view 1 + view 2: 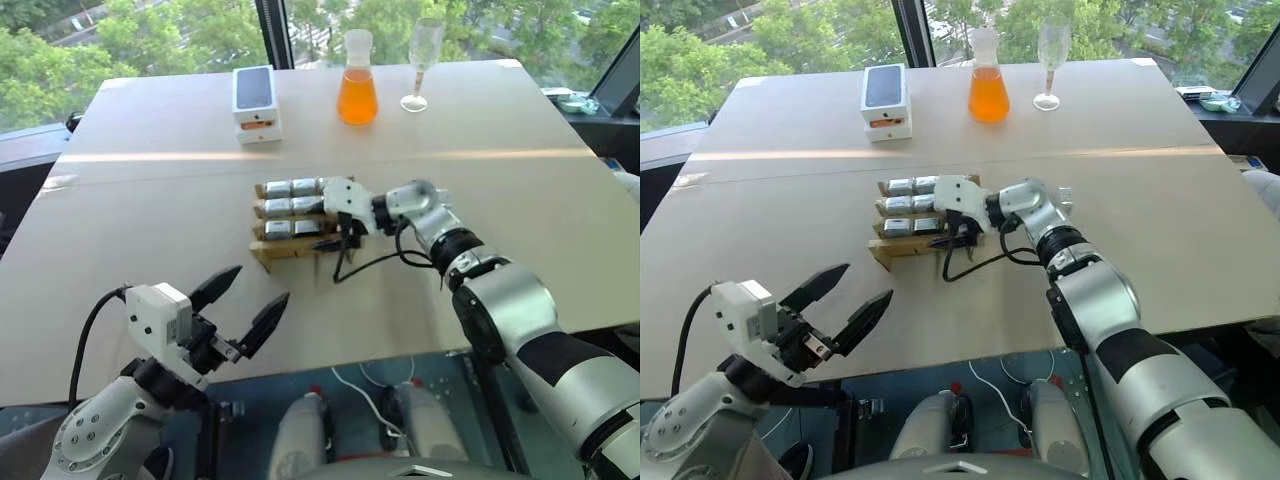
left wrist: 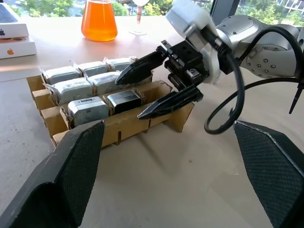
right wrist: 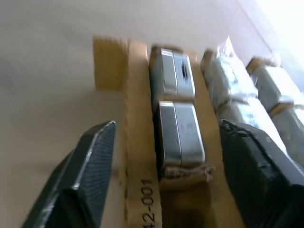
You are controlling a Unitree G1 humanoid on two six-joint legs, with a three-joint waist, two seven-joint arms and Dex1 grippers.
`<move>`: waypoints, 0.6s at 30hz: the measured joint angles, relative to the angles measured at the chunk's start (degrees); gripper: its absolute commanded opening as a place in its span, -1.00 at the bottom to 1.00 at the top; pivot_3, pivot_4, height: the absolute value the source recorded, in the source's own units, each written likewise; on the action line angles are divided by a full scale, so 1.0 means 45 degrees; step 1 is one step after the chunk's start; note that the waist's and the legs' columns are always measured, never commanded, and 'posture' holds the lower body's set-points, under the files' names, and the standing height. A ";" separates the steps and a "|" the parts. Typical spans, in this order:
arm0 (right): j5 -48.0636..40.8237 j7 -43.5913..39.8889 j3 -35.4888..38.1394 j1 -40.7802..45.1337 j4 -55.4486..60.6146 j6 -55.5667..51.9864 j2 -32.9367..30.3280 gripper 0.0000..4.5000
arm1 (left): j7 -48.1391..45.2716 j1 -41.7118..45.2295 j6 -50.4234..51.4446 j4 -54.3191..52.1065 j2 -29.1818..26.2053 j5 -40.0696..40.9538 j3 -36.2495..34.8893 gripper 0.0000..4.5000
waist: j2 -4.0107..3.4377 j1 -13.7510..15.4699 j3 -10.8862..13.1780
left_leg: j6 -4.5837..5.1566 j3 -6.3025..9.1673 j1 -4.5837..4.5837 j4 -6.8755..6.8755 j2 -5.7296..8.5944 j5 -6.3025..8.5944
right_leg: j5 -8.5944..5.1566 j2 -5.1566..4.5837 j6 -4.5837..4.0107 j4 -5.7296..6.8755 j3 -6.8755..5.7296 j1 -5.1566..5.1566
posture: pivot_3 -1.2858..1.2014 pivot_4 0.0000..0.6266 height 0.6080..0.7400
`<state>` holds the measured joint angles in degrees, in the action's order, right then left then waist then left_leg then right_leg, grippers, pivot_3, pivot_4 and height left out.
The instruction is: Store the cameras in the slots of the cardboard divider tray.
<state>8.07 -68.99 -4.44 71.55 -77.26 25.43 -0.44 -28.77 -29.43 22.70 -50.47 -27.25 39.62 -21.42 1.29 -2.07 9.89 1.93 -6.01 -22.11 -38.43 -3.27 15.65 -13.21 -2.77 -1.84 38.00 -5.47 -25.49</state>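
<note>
Releasing at the tray: my right gripper (image 1: 335, 238) hangs spread over the near row of the cardboard tray (image 1: 275, 250), mid-surface, pinching nothing. Cameras (image 2: 90, 108) fill the slots I can see; the slot under the gripper is hidden. Left gripper (image 1: 245, 302): spread wide, empty, at the near edge. I judge a straight lift clear best, avoiding snagging the cardboard walls.

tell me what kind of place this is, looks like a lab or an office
Probably an office or demo room on an upper floor, not a workshop. A broad pale table stands against tall windows looking onto treetops, and it carries a flask of orange liquid, a wine glass and a white phone box.
</note>
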 measured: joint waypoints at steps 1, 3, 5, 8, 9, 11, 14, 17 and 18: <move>-0.0256 -0.0285 0.0202 0.0049 0.0006 -0.0067 -0.0033 0.49 | -0.0006 0.0018 0.0000 0.0004 -0.0002 0.0000 0.0001 1.00 | -0.0001 0.0000 0.0001 | 0.0000 0.0000 -0.0001 0.0000 0.0000 0.0000 | 0.0001 0.0000 0.0000 0.0000 0.0000 0.0000 | 0.03 -0.52 1.00; -0.0984 -0.1129 0.0780 0.0208 0.0272 -0.0230 -0.0255 0.49 | -0.0035 0.0116 0.0000 0.0060 -0.0013 0.0000 0.0005 1.00 | -0.0003 0.0010 0.0002 | 0.0001 0.0000 -0.0002 0.0000 0.0000 0.0001 | 0.0001 0.0000 0.0001 -0.0001 -0.0001 0.0000 | 0.03 -0.52 1.00; -0.1748 -0.1806 0.1313 0.0316 0.0934 -0.0528 -0.0701 0.49 | -0.0050 0.0378 0.0000 0.0208 -0.0040 0.0000 0.0030 1.00 | -0.0002 0.0033 0.0001 | 0.0002 0.0002 -0.0002 0.0000 0.0001 0.0001 | 0.0001 0.0000 0.0001 -0.0002 -0.0004 0.0002 | 0.03 -0.52 1.00; -0.2437 -0.1411 0.1900 0.0224 0.1910 -0.1187 -0.1577 0.49 | -0.0043 0.0958 0.0007 0.0432 -0.0068 0.0001 0.0266 1.00 | 0.0002 0.0101 -0.0001 | 0.0000 0.0003 -0.0003 -0.0002 0.0004 -0.0001 | 0.0002 -0.0005 0.0001 -0.0005 -0.0007 0.0008 | 0.03 -0.52 1.00; -0.2762 -0.0700 0.2270 -0.0102 0.2643 -0.1673 -0.2074 0.49 | -0.0064 0.1264 0.0022 0.0469 -0.0105 0.0013 0.0402 1.00 | 0.0004 0.0133 -0.0002 | -0.0001 0.0003 0.0001 -0.0001 0.0005 -0.0001 | 0.0001 -0.0009 0.0001 -0.0005 -0.0007 0.0014 | 0.03 -0.52 1.00; -0.3051 0.0477 0.2675 -0.0813 0.3773 -0.2609 -0.2624 0.49 | -0.0128 0.1578 0.0040 0.0562 -0.0245 0.0014 0.0468 1.00 | 0.0008 0.0249 -0.0007 | -0.0002 0.0003 0.0006 0.0002 0.0007 -0.0001 | 0.0001 -0.0009 0.0001 -0.0009 -0.0008 0.0018 | 0.03 -0.52 1.00; -0.3556 0.2709 0.3362 -0.3050 0.6488 -0.4947 -0.3125 0.49 | -0.0340 0.1790 0.0079 0.0871 -0.0485 0.0004 0.0607 1.00 | 0.0003 0.0308 -0.0005 | -0.0005 0.0002 0.0004 0.0009 0.0006 -0.0003 | 0.0002 -0.0013 0.0002 -0.0005 -0.0010 0.0018 | 0.03 -0.52 1.00; -0.3417 0.4832 0.3446 -0.5743 0.9834 -0.6647 -0.3258 0.49 | -0.0539 0.2259 0.0173 0.1118 -0.0782 0.0044 0.0780 1.00 | -0.0007 0.0282 0.0001 | -0.0008 -0.0005 -0.0002 0.0028 0.0004 -0.0005 | 0.0003 -0.0006 0.0007 0.0000 -0.0004 -0.0004 | 0.03 -0.52 1.00; -0.3385 0.5941 0.3520 -0.7005 1.1619 -0.7631 -0.3225 0.49 | -0.0683 0.2599 0.0203 0.1274 -0.1009 0.0115 0.0779 1.00 | -0.0013 0.0284 0.0002 | -0.0010 -0.0005 -0.0001 0.0030 0.0000 -0.0006 | 0.0002 0.0003 0.0009 0.0005 -0.0004 -0.0011 | 0.03 -0.52 1.00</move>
<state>-7.16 -42.25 11.40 40.03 -24.98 -8.91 -14.95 -31.85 -17.74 23.62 -44.73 -31.79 40.14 -17.91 1.23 -0.79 9.90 1.88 -6.03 -22.11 -38.30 -3.27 15.63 -13.20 -2.76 -1.80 38.03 -5.48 -25.53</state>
